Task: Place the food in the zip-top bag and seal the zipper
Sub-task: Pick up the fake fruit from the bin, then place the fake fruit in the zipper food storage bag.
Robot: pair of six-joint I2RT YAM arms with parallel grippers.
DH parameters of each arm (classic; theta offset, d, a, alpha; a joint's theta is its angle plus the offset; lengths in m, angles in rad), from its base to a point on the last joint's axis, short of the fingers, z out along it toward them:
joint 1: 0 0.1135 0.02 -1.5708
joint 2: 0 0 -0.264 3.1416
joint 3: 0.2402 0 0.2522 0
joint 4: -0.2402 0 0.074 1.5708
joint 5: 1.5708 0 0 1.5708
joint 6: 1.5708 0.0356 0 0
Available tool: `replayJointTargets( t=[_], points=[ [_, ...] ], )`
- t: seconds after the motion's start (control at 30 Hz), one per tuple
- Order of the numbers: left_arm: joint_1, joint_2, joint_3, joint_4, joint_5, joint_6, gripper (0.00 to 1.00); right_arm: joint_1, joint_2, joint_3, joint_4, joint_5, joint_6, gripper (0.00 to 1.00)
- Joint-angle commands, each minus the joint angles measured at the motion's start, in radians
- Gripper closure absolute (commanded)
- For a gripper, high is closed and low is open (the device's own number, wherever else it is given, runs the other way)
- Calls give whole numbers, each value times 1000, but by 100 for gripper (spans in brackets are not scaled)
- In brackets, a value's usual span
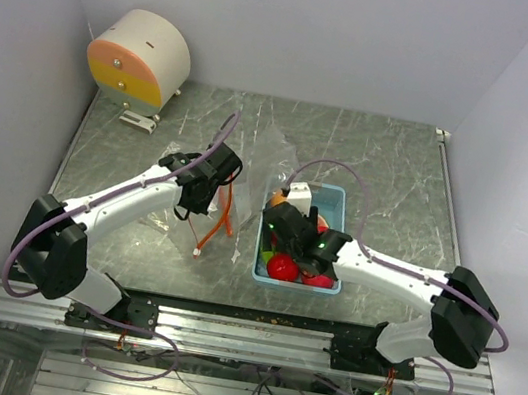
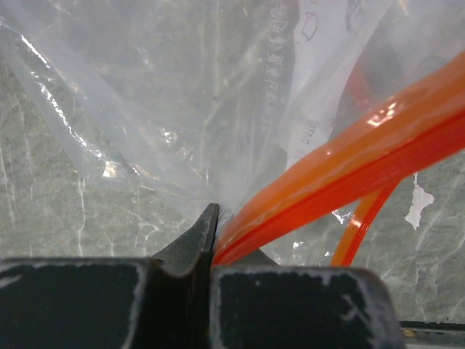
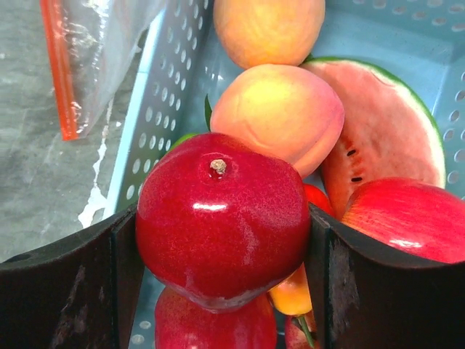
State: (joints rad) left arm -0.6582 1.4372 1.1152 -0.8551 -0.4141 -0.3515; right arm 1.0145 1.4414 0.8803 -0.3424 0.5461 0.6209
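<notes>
The clear zip-top bag point(image 1: 253, 170) lies left of the light blue tray point(image 1: 337, 202), its red-orange zipper point(image 1: 225, 213) hanging at the mouth. My left gripper point(image 1: 207, 188) is shut on the zipper strip point(image 2: 341, 171) at the bag's mouth, with crinkly plastic point(image 2: 182, 87) spread beyond it. My right gripper point(image 1: 288, 247) is inside the tray, shut on a round dark red fruit point(image 3: 221, 218). Behind it lie two peach-orange fruits point(image 3: 280, 113), a watermelon slice point(image 3: 389, 134) and other red fruits point(image 3: 407, 218). In the top view, red fruits point(image 1: 283, 267) show at the tray's near end.
A round cream and orange-yellow device point(image 1: 140, 57) stands at the far left of the grey marbled table point(image 1: 391, 168). White walls enclose the table on three sides. A metal rail point(image 1: 251, 337) runs along the near edge by the arm bases.
</notes>
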Motion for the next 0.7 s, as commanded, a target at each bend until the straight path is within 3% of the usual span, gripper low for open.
replayJointTargets(
  t=[0.0, 0.17, 0.33, 0.67],
  points=[
    [-7, -23, 0, 14, 12, 0, 93, -4, -117, 39, 58, -44, -89, 53],
    [-7, -28, 6, 11, 20, -1, 93, -5, -267, -15, 267, -323, -179, 53],
    [-8, -38, 2, 27, 54, 3, 93, -4, -268, -127, 600, -572, -178, 53],
    [-7, -100, -4, 25, 106, 3, 93, -5, -64, -161, 967, -651, -137, 53]
  ],
)
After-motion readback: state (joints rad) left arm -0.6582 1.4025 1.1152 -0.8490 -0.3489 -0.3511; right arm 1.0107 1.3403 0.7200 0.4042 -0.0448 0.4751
